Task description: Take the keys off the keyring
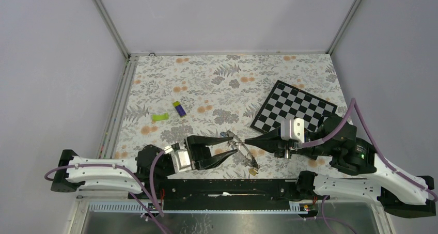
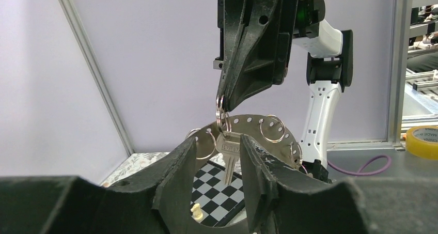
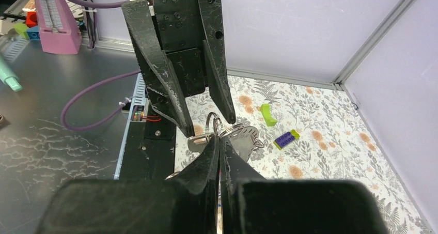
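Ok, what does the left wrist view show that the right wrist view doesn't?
Only left wrist: the checkerboard and a yellow tape roll. Only right wrist: the green block and purple-and-green block on the floral cloth. Both: the keyring, the right end effector shut on a small split ring, and the open left end effector.

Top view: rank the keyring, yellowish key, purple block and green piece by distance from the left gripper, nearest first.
1. keyring, right at the left gripper's fingers.
2. yellowish key, hanging from the keyring, toward the near edge.
3. purple block, far side, leftward.
4. green piece, further left still.
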You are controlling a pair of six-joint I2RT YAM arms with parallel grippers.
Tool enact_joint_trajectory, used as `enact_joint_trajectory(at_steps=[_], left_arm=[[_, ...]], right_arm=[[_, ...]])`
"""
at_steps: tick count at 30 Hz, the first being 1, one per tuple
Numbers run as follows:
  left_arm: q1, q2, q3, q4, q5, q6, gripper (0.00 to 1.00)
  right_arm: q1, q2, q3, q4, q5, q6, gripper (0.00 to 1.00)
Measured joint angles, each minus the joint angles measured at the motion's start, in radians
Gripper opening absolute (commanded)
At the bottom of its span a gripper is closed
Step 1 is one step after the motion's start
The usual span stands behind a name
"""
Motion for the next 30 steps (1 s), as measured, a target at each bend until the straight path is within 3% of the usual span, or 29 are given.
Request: enact_joint_trajectory(at_steps=[14,30], left_arm=[[0.0,0.041,0.0,0.051,-0.016,-0.026,0.4],[0.0,0.059,0.001,0.067,-0.013,-0.036,0.23]], right_arm=[[0.0,0.0,0.0,0.0,0.01,-0.022,0.0],[0.0,0.0,0.0,-0.033,0.009,-0.032,0.0]])
